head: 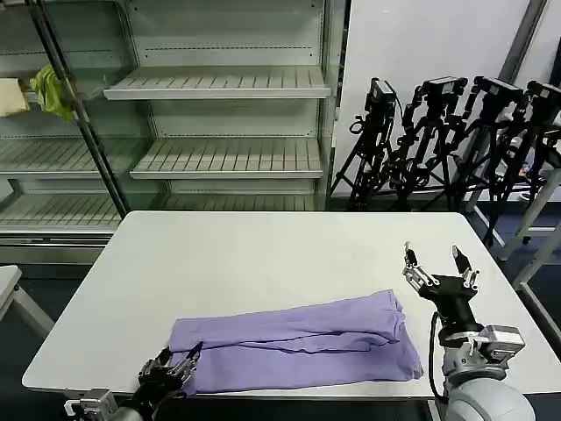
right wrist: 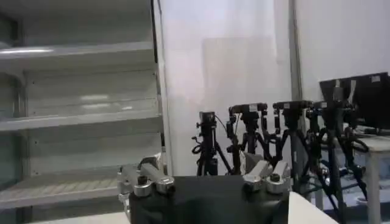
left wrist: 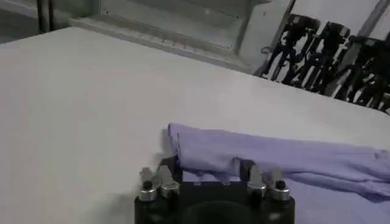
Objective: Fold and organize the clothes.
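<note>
The clothes are one lavender T-shirt (head: 298, 342), folded into a long strip lying along the front of the white table (head: 263, 254). In the left wrist view the shirt (left wrist: 274, 155) stretches away from the gripper. My left gripper (head: 175, 367) sits low at the shirt's left end, open, with the fabric's edge lying between its spread fingers (left wrist: 157, 181). The left gripper (left wrist: 210, 176) rests at table height. My right gripper (head: 436, 266) is raised past the shirt's right end, open and holding nothing. The right gripper (right wrist: 204, 176) faces the white wall and tripods.
Metal shelving (head: 219, 83) stands behind the table, with a yellow-green cloth (head: 51, 90) on its left side. Black camera tripods (head: 447, 140) crowd the back right. The far half of the table is bare. A second table edge (head: 9, 281) shows at left.
</note>
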{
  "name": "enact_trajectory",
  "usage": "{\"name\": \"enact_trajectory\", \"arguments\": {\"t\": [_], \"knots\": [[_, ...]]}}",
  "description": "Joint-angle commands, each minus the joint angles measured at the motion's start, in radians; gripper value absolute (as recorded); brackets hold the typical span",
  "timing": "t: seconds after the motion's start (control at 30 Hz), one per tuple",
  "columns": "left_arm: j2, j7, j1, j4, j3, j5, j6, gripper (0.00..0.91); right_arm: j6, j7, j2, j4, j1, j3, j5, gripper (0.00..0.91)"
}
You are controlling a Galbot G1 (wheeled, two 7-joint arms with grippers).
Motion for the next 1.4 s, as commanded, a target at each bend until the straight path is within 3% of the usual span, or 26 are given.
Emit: {"name": "enact_trajectory", "arguments": {"t": [0.03, 0.63, 1.07, 1.4], "knots": [[-0.004, 0.001, -0.003, 0.012, 0.007, 0.006, 0.002, 0.010, 0.005, 0.000, 0.007, -0.010, 0.005, -0.006, -0.003, 0.907], [-0.001, 0.020, -0.058, 0.045, -0.025, 0.028, -0.028, 0.000, 0.013, -0.001, 0.014, -0.004, 0.021, -0.008, -0.004, 0.907], [0.142, 0.038, -0.139, 0.142, -0.182, -0.011, -0.010, 0.000, 0.019, -0.005, 0.025, -0.011, 0.061, -0.043, -0.014, 0.907], [0.180, 0.046, -0.157, 0.210, -0.294, 0.010, -0.002, 0.000, 0.032, -0.006, 0.024, -0.021, 0.066, -0.052, -0.021, 0.907]]}}
